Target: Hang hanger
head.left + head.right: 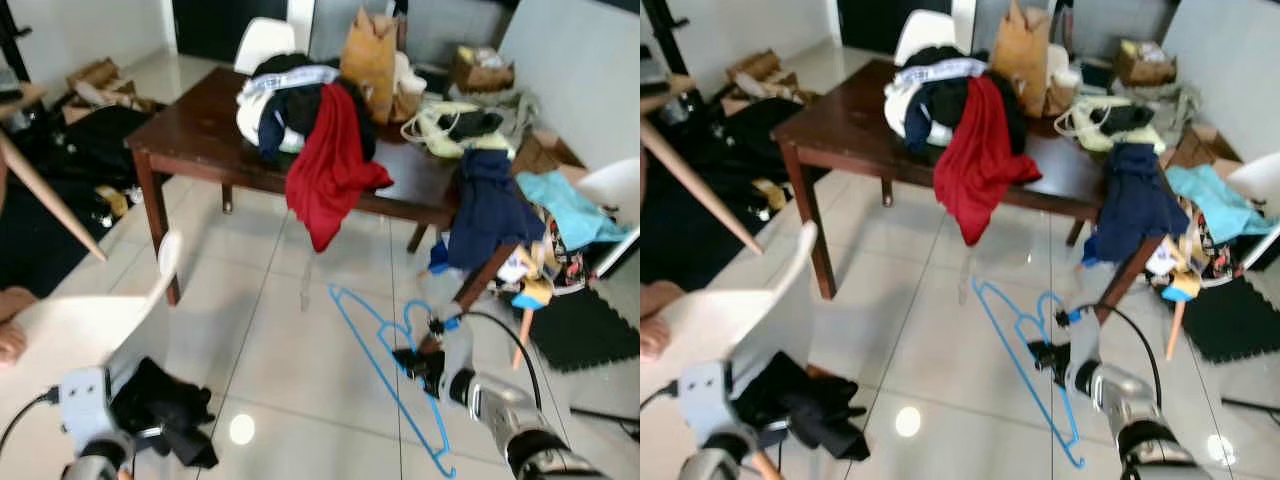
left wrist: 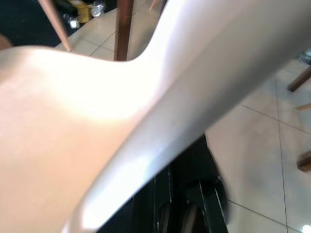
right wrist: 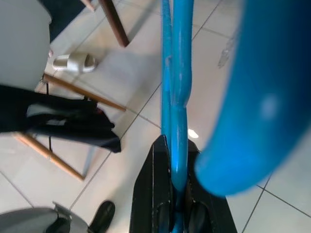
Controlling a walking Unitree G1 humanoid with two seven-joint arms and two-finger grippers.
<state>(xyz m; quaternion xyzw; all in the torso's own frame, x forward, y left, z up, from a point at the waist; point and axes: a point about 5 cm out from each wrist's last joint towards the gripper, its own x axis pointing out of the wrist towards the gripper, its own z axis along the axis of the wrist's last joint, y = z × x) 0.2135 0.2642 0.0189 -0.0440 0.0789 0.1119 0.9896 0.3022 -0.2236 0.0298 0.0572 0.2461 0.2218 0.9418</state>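
Pick-up done: right tool [image 1: 412, 358] is clamped on the blue hanger [image 1: 385, 365], fingers [image 3: 160, 194] closed tight on its bar per wrist view. Hanger is off the floor, out in front of robot, just short of the cluttered bench [image 1: 200, 140] w/ red garment [image 1: 330, 165] draped over its edge. Left tool [image 2: 189, 208] sits low by the white chair [image 1: 90, 320]; can't tell if it's open. Still to do: carry hanger to a rail/hook & hang it. No rail seen yet.
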